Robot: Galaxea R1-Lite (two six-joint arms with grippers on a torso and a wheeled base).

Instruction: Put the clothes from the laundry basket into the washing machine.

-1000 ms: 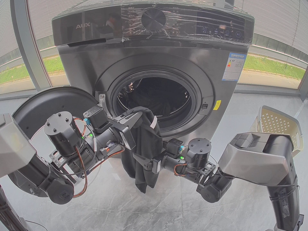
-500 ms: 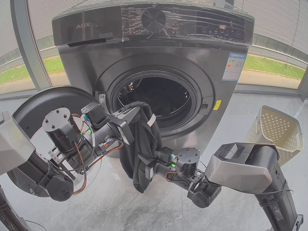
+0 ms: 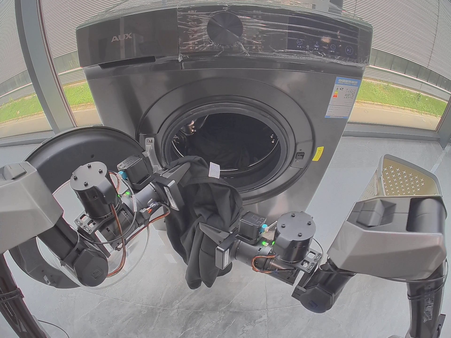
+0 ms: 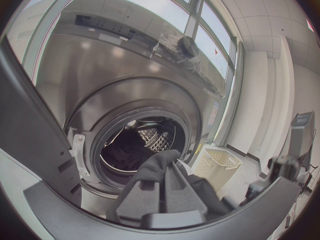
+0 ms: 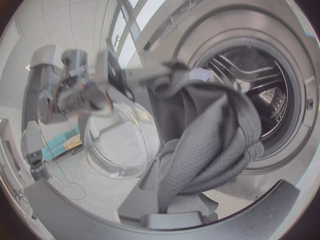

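A black garment hangs in front of the lower left rim of the washing machine's open drum. My left gripper is shut on its upper fold, just below the drum's rim. My right gripper is shut on a bunched lower part of the garment. In the left wrist view the cloth drapes over the left gripper, with the drum behind. The right wrist view has thick folds of garment pinched in the right gripper. Dark cloth lies inside the drum. The cream laundry basket stands at the right.
The round door is swung open to the left, behind my left arm; its glass is near the left gripper. The washing machine stands before a window wall. Grey tiled floor lies below the hanging cloth.
My left gripper has drawn back a little to the left and down. The right arm swung left, then back right. The garment is now bunched wider between the two grippers.
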